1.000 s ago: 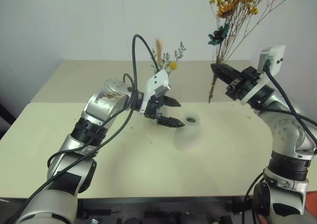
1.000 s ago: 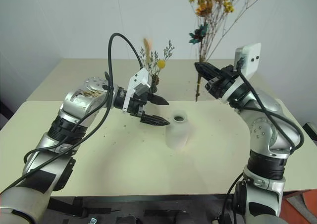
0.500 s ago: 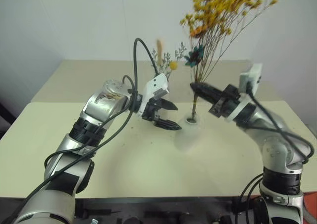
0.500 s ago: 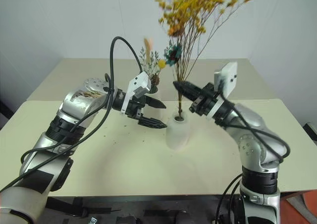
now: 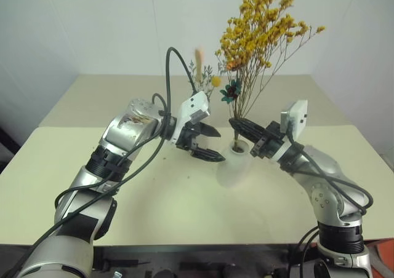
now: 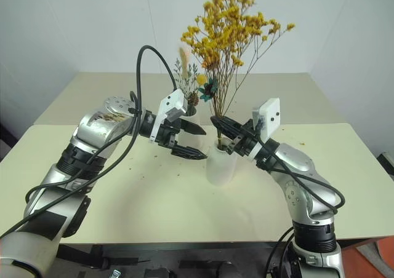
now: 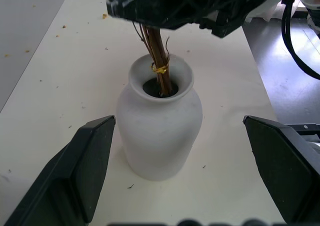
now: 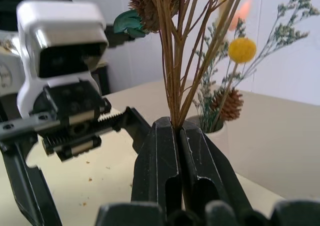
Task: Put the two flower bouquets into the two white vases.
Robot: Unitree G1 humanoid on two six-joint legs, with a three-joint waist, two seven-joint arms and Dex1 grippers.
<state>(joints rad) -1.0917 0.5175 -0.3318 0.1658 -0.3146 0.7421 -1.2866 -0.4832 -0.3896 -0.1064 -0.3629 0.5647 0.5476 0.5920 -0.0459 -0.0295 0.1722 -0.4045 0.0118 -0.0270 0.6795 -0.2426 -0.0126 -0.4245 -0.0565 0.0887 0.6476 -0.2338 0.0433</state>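
**Yellow bunch stands in the dome vase, right fingers at its stems**

Pale cream table (image 5: 154, 216) runs back to a plain white wall, with small crumbs of dried flower scattered over the near part. Near the middle of the table stands the shorter dome-shaped white vase (image 5: 233, 165), its narrow mouth facing up. The big bunch of yellow-orange dried flowers (image 5: 261, 29) has its brown stems down inside that mouth; a thin gold wire binds the stems just above the rim (clearest in the left wrist view). A dark teal bloom and a small cone sit low in the same bunch, below the yellow heads.

The right gripper (image 5: 241, 127) reaches in from the right, level with the stems just above the vase mouth. Its two black fingers (image 8: 165, 156) lie close together with the stems pinched in the narrow slit between them, so the bunch is gripped just above the vase.

The left gripper (image 5: 209, 144) hangs just left of the dome vase with its fingers spread wide and nothing between them; in the left wrist view the vase stands between the two fingers, apart from both.

Behind the left gripper, further back on the table, the smaller grey-green bunch with its peach plume and yellow ball (image 5: 210, 75) stands upright in the second white vase (image 8: 212, 133), which is mostly hidden
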